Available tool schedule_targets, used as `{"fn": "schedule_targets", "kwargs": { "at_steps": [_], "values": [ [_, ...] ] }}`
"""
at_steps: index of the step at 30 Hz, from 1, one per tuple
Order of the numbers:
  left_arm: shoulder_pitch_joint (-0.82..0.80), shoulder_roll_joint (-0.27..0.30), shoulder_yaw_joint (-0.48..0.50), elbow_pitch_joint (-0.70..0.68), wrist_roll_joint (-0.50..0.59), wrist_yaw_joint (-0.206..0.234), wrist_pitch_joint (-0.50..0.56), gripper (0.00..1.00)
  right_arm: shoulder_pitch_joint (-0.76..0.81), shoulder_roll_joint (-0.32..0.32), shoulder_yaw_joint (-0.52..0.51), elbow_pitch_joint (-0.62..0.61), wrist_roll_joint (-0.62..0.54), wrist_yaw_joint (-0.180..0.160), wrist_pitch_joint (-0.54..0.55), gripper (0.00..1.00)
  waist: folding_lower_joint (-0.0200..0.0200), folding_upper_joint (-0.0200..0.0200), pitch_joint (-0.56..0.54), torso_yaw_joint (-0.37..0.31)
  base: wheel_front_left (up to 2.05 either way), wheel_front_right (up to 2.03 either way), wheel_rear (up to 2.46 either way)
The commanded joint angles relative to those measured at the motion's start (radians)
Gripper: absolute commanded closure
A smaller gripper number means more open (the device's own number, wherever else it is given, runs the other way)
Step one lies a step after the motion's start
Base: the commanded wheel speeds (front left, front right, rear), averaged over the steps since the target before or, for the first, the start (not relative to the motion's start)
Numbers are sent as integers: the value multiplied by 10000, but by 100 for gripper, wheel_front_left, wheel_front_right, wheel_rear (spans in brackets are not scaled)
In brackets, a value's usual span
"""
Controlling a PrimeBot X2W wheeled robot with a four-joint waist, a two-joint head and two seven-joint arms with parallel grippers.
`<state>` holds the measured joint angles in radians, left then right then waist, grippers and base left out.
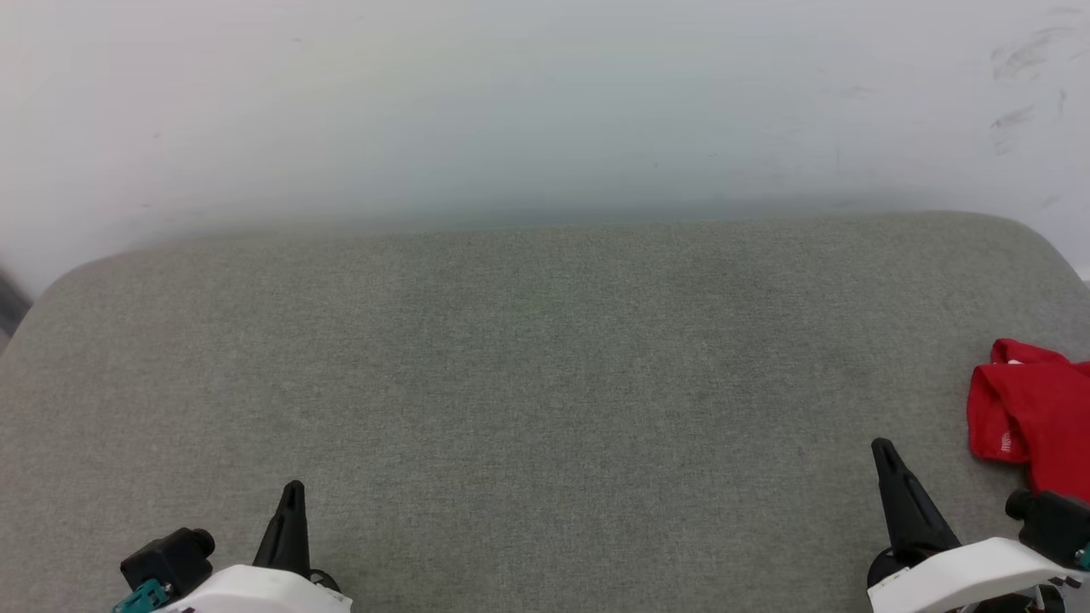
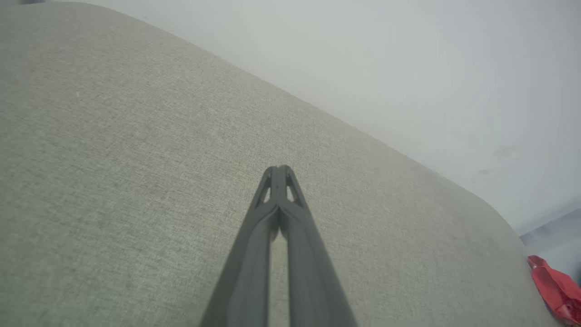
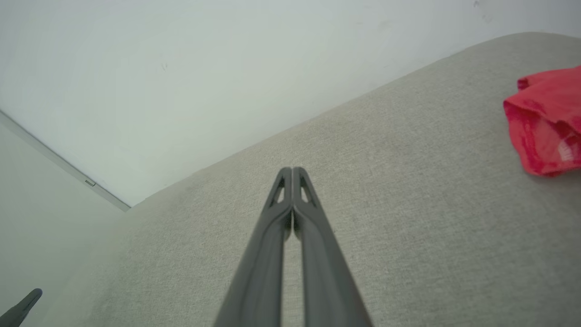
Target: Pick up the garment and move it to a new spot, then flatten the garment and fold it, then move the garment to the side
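Grey fabric surface (image 1: 545, 383), red garment (image 1: 1035, 417) bunched, cut off at right edge

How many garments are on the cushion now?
1: the garment, crumpled at the cushion's right edge, to the right of the right end effector. It runs out of frame, so others might be hidden.

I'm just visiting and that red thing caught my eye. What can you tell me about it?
The red garment is soft fabric, crumpled in a loose heap with folds and a rolled edge, a small white mark showing. It lies on the grey cushion near its right edge, partly cut off by the picture.
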<state>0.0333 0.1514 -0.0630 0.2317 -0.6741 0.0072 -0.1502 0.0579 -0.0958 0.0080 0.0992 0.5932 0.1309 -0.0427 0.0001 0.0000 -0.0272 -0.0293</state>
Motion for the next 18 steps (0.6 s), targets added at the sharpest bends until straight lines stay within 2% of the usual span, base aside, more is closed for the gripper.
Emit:
{"fn": "schedule_targets", "kwargs": {
  "at_steps": [1,18],
  "values": [
    [-298,12,113,-104,-393,-95,103,100,-342,1,-64,-60,464,1,46,100,0,0,5,5,0,0,0],
    [-584,-220,502,-57,-2460,-396,687,100,-658,53,-254,280,2764,0,331,100,0,0,53,51,0,0,0]
  ]
}}
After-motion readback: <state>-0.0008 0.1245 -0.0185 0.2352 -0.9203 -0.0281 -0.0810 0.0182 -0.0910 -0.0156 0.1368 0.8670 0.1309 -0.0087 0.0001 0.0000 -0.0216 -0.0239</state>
